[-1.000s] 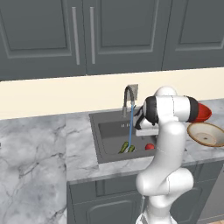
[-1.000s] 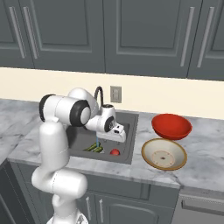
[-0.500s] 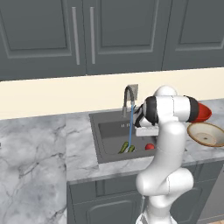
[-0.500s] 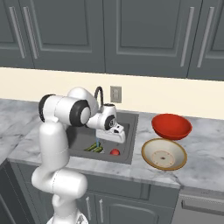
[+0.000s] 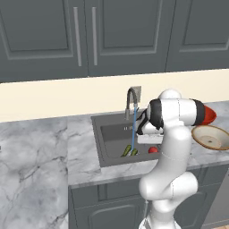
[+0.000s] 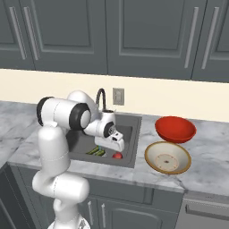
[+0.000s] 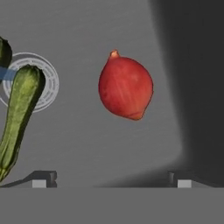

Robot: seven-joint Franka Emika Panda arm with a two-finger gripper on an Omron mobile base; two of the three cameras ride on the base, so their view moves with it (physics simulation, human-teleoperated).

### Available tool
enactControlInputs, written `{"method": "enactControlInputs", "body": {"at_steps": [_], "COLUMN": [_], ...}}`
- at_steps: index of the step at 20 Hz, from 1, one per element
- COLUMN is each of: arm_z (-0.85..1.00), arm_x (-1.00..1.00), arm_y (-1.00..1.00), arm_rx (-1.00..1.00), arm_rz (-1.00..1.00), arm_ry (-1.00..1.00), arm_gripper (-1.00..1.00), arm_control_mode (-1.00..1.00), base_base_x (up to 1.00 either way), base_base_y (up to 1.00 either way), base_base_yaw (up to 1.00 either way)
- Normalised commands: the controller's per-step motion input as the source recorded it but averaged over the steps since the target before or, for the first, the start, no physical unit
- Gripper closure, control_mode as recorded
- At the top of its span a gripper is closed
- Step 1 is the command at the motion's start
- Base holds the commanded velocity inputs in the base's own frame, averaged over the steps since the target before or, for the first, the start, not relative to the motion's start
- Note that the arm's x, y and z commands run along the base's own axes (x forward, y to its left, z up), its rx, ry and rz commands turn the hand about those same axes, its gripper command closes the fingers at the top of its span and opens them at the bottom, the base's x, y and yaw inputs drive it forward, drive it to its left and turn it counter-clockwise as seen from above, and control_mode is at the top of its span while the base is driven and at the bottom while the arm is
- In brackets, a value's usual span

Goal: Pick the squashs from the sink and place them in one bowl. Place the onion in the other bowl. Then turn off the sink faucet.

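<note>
My arm bent forward over the sink (image 6: 132, 134), gripper (image 7: 111, 180) pointing straight down, fingers spread wide, onion (image 7: 125, 86) at twelve o'clock, squash (image 7: 17, 113) at nine.

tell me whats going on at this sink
A white robot arm hangs its open hand over the sink, right above the red onion. Two squash lie beside the onion, and nothing is held. The faucet is running. The red bowl and beige bowl sit on the counter.
</note>
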Motion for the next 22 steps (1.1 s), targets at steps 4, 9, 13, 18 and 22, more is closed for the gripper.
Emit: {"method": "enactControlInputs", "body": {"at_steps": [4,9,13,18,22], "arm_z": [-0.11,-0.08,-0.14,-0.09,-0.12], "arm_x": [0.03,0.15,0.06,0.11,0.16], "arm_y": [0.00,0.00,0.00,-0.24,-0.28], "arm_rx": [0.00,0.00,0.00,0.00,0.00], "arm_rz": [-0.05,-0.05,-0.08,-0.02,0.00], "arm_ry": [0.00,0.00,0.00,0.00,0.00], "arm_gripper": [-1.00,-1.00,-1.00,-1.00,-1.00], "arm_control_mode": [-1.00,-1.00,-1.00,-1.00,-1.00], "base_base_x": [0.00,0.00,0.00,0.00,0.00], "base_base_y": [0.00,0.00,0.00,0.00,0.00], "base_base_yaw": [0.00,0.00,0.00,0.00,0.00]}}
